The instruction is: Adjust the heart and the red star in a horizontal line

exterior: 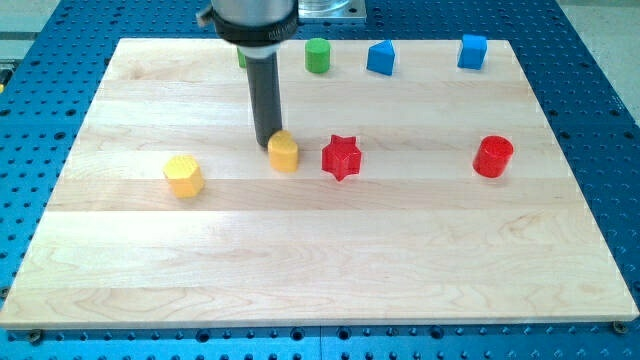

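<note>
Eight small blocks show on the pale wooden board (320, 280), which rests on a blue perforated table (590, 60). Farthest toward the view's left lies a yellow block (184, 176) with a ribbed top, its shape hard to make out, alone in the left third. Next comes my tip (268, 146), the lower end of the dark rod that descends from the view's top; it sits at the upper left edge of the yellow heart (284, 152), touching it or nearly so. There is no pincer on this arm, so nothing spread or pinching can be reported. Behind the rod, a sliver of a green block (243, 58) peeks out near the top edge, its shape hidden. Just to the right of the heart, apart by a narrow gap and at nearly the same height in the view, stands the red star (341, 156). Along the top edge, continuing rightward, are a green cylinder (317, 56), a blue block (380, 58) with a slanted top, and a blue cube (472, 51). Well off toward the view's right, about level with the star, stands a red cylinder (493, 157).
</note>
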`<state>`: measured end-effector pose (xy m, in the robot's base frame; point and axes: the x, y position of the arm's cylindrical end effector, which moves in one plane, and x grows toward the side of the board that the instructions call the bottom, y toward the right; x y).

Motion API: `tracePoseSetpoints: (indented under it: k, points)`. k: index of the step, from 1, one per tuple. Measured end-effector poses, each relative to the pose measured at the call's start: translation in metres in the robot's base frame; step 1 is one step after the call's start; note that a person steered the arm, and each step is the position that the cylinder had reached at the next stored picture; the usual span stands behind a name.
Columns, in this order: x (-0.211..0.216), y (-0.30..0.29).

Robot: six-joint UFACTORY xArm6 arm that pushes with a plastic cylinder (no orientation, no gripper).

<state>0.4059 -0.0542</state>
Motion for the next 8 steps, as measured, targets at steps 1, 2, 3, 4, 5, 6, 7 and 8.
tracePoseSetpoints:
  k: [1, 2, 3, 4, 5, 6, 7, 8]
  points:
    - [-0.002, 0.002]
    - [0.003, 0.017]
    - [0.004, 0.027]
    - [0.004, 0.078]
    - [0.014, 0.137]
    - [0.005, 0.177]
    - [0.05, 0.162]
    - [0.122, 0.165]
